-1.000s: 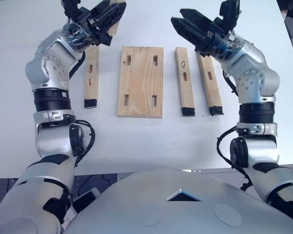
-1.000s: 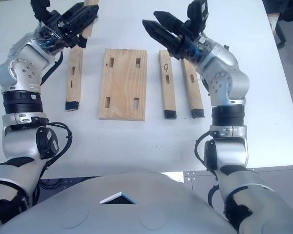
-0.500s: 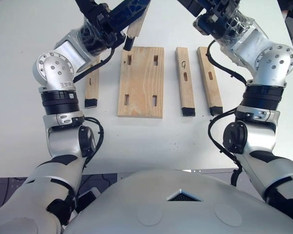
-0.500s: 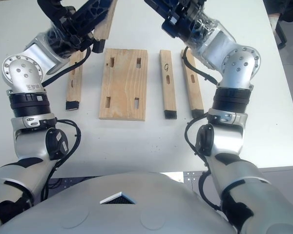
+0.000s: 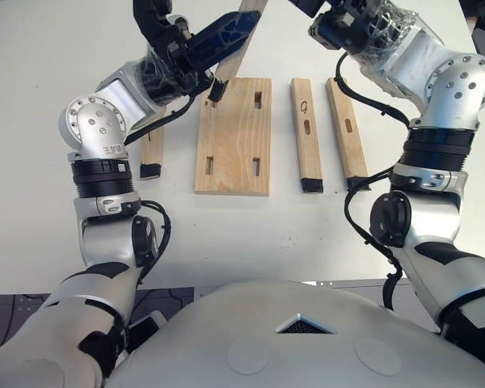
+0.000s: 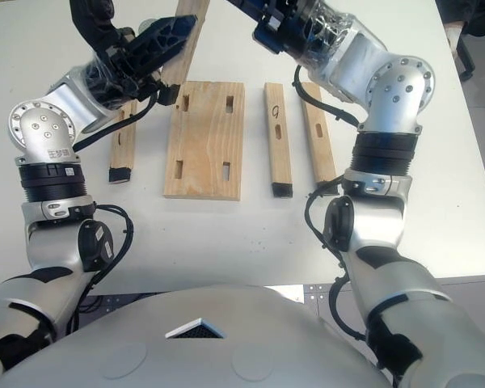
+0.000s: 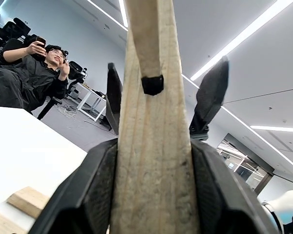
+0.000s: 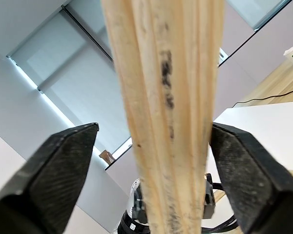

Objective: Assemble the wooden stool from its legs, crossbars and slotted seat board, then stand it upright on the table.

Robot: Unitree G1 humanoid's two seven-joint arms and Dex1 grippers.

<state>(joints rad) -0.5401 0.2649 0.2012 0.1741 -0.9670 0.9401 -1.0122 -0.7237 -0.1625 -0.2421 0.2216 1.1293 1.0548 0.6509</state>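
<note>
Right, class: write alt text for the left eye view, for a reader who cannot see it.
The left gripper holds a leg tilted, its black tip by the far left slot of the board. Three other legs lie flat on the table: one left of the board, two right of it.

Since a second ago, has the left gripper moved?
Yes. The left gripper swung right, carrying its leg from above the lying leg to the seat board's far-left corner.
</note>
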